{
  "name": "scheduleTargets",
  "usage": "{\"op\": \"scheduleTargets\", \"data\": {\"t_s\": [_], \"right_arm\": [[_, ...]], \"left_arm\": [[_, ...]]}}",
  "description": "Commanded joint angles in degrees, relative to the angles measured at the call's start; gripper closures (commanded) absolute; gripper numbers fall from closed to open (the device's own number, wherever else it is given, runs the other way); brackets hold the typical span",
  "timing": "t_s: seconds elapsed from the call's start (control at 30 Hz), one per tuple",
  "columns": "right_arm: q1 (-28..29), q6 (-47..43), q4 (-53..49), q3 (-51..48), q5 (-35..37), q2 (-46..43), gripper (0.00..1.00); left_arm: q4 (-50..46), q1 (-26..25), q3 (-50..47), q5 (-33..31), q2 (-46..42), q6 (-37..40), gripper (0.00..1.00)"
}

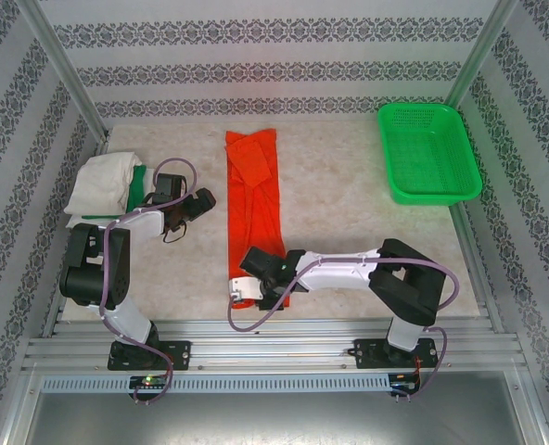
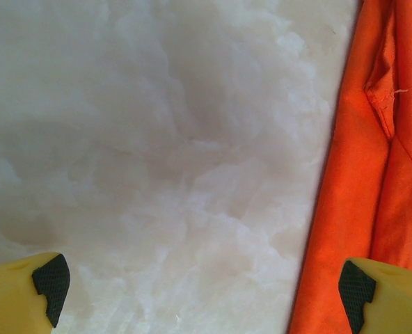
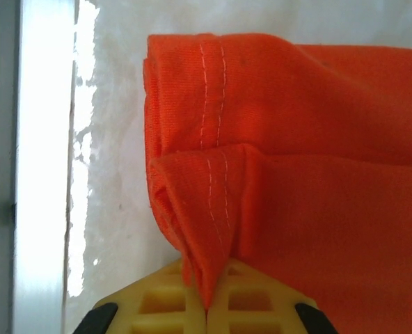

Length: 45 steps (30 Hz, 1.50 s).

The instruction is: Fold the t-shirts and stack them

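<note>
Pinches the near hem of the orange-red t-shirt (image 3: 296, 139) in the right claw (image 3: 207, 306), yellow fingers (image 3: 262, 292) pressed together with a peak of stitched cloth nipped in the seam between them. Just ahead of that claw, two folded layers of hem, double stitching across both. To its left, pale table (image 3: 115, 181) and then a bright metal rail (image 3: 32, 167). From above, places the right claw (image 1: 242, 289) low at the near end of the shirt, with the rest of the cloth laid as a long narrow strip running away from the claw toward the far wall. On top at the strip's far end, a smaller folded patch. Holds the left claw (image 2: 200, 284) wide apart over bare table, nothing between the dark-padded fingertips (image 2: 49, 278). Beside the right-hand fingertip, the edge of the orange-red cloth, perhaps touching it, though hard to judge from the wrist view. In the overhead view, sets the left claw (image 1: 198, 202) just to the left of the strip's far half. Behind that claw, toward the far left corner, a folded off-white t-shirt (image 1: 103, 181) with a green t-shirt (image 1: 137, 179) peeking out along its edge. Well apart from both claws, at the far right corner, a green mesh basket (image 1: 429, 153).
</note>
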Motion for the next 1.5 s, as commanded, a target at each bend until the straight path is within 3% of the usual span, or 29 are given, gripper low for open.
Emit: {"op": "scheduleTargets", "data": {"t_s": [0.0,0.27,0.47,0.63,0.93,1.1,1.23,1.47], "right_arm": [[-0.22,-0.2,-5.4,0.29,0.37,-4.38,1.0],[-4.45,-2.17,-7.1,1.9,0.36,-12.71,1.0],[-8.96,-6.53,-7.88,5.45,1.86,-12.9,1.0],[-12.33,-9.84,-7.84,10.2,1.45,-9.2,1.0],[-16.61,-12.62,-7.65,20.16,1.33,0.23,1.0],[-19.1,-13.59,-7.65,24.67,1.05,4.53,1.0],[-20.56,-14.29,-7.8,28.66,0.83,7.94,1.0],[-22.63,-15.87,-8.83,36.26,-0.18,13.74,1.0]], "left_arm": [[1.31,0.62,-0.86,0.67,-0.54,0.76,0.0],[6.53,0.75,-6.6,-3.65,-8.11,8.16,0.0],[12.1,0.8,-16.04,-6.55,-21.65,14.26,0.0],[13.97,0.8,-23.69,-7.17,-33.18,17.81,0.0],[19.98,0.86,-34.68,-1.13,-50.22,26.23,0.0],[16.65,0.89,-34.99,-0.96,-54.25,29.59,0.0],[17.03,0.88,-35.37,5.21,-55.35,32.09,0.0],[11.98,0.91,-35.73,3.65,-60.15,34.54,0.0]]}}
